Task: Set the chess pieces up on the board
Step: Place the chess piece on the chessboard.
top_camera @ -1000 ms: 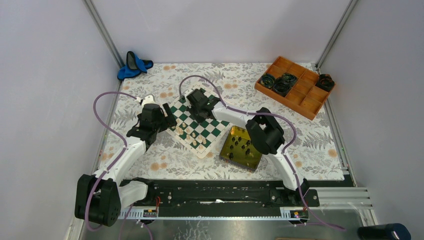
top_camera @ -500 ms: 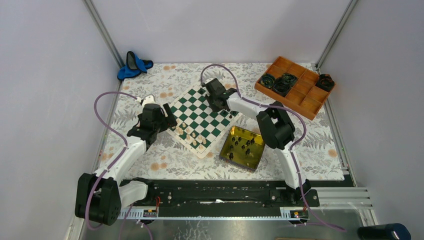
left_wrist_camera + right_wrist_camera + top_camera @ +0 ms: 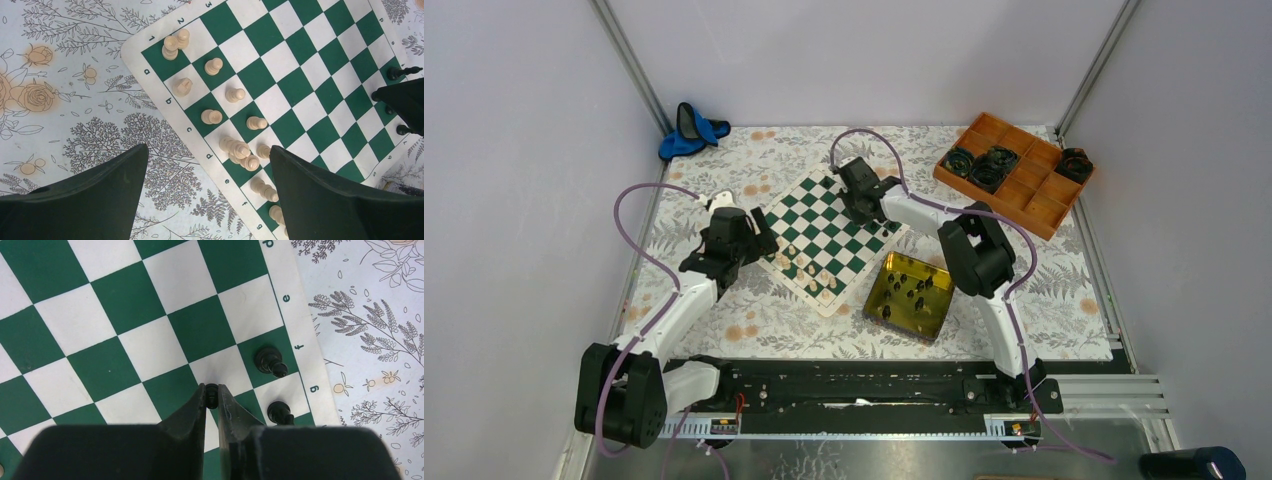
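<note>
The green and white board [image 3: 824, 236] lies in the middle of the table. Several cream chess pieces [image 3: 241, 149] stand along its left files, some crowded together. My left gripper [image 3: 207, 200] hangs open over the board's near-left edge, nothing between its fingers. My right gripper [image 3: 212, 392] is shut on a small black chess piece [image 3: 212, 389] above the board's far-right side. Two black pieces [image 3: 270, 361] [image 3: 280, 412] stand on the edge squares by the letters f and g. More black pieces lie in the yellow tin tray [image 3: 882, 283].
An orange compartment tray [image 3: 1014, 172] with black coiled items sits at the far right. A blue and black object [image 3: 692, 130] lies at the far left corner. A flower-patterned cloth [image 3: 754, 320] covers the table.
My right arm swung from the board's middle to its far-right side, still shut on the black piece. The left arm has stayed put.
</note>
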`<state>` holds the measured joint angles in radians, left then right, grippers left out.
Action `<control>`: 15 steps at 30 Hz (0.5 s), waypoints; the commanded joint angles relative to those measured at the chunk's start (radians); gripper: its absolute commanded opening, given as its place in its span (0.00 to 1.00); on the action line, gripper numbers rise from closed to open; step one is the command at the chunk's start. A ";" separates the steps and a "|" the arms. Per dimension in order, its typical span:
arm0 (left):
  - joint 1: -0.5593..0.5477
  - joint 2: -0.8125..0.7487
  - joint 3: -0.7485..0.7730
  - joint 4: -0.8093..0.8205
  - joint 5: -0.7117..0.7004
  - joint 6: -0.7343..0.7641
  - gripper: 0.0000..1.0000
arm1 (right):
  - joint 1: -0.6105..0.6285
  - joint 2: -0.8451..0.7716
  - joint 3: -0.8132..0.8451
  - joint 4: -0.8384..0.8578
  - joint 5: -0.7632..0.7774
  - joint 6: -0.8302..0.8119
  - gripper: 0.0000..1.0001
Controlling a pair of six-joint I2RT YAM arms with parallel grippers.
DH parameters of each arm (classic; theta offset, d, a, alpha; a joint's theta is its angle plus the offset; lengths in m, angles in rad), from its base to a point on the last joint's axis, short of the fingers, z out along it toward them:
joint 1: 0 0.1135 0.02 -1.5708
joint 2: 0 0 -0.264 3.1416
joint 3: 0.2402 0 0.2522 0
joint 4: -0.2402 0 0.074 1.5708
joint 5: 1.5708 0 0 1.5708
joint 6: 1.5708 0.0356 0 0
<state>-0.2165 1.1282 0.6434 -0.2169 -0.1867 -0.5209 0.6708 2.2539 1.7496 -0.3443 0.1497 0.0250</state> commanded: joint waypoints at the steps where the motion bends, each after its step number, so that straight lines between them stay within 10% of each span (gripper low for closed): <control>1: -0.009 0.008 0.007 0.044 0.001 0.011 0.99 | -0.012 -0.043 0.009 0.047 0.028 0.010 0.02; 15: -0.009 0.025 0.006 0.053 0.004 0.010 0.99 | -0.022 -0.010 0.037 0.034 0.011 0.007 0.03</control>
<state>-0.2184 1.1458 0.6434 -0.2165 -0.1829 -0.5209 0.6552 2.2543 1.7500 -0.3302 0.1566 0.0250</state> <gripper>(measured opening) 0.989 0.163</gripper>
